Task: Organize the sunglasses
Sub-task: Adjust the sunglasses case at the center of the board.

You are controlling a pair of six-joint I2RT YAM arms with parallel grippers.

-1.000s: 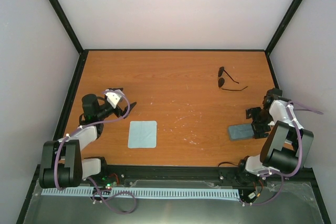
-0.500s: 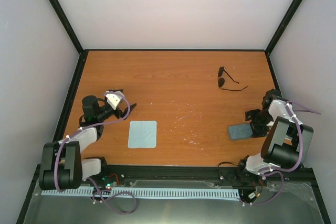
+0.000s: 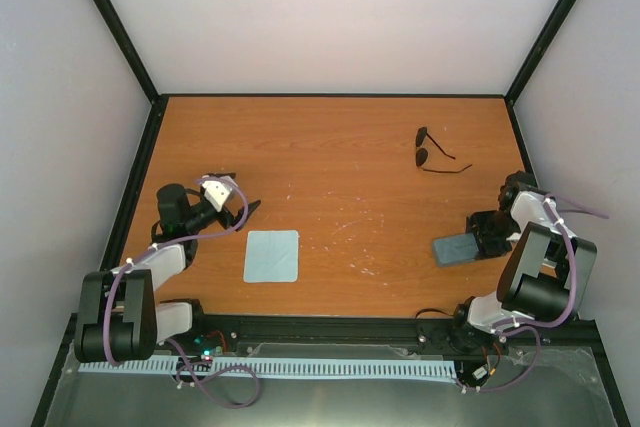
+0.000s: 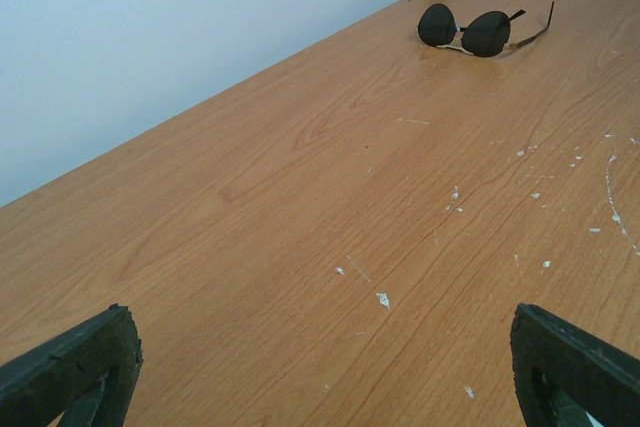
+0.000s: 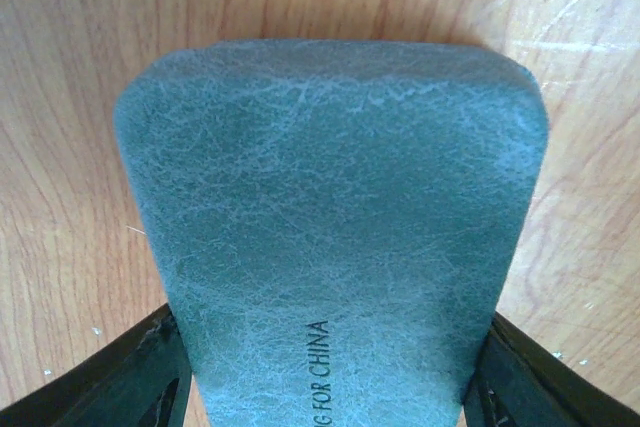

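The sunglasses [image 3: 435, 154] lie open on the wooden table at the back right; the left wrist view shows them far off [image 4: 475, 29] with dark round lenses. At the left of the table my left gripper [image 3: 240, 190] points toward them, and its jaws [image 4: 325, 367] stand wide open over bare wood. My right gripper [image 3: 490, 232] is at the right end of the grey-blue case [image 3: 458, 248]. In the right wrist view its fingers [image 5: 160, 372] press against both long sides of the closed case [image 5: 330, 197].
A square light-blue cloth [image 3: 272, 256] lies flat near the front, left of centre. Black frame posts and pale walls close in the table [image 3: 340, 177] on three sides. White scuffs mark the wood in the middle.
The right gripper's jaws have closed in onto the case's sides, and the arm has shifted slightly. The left gripper has drifted a little toward the right.
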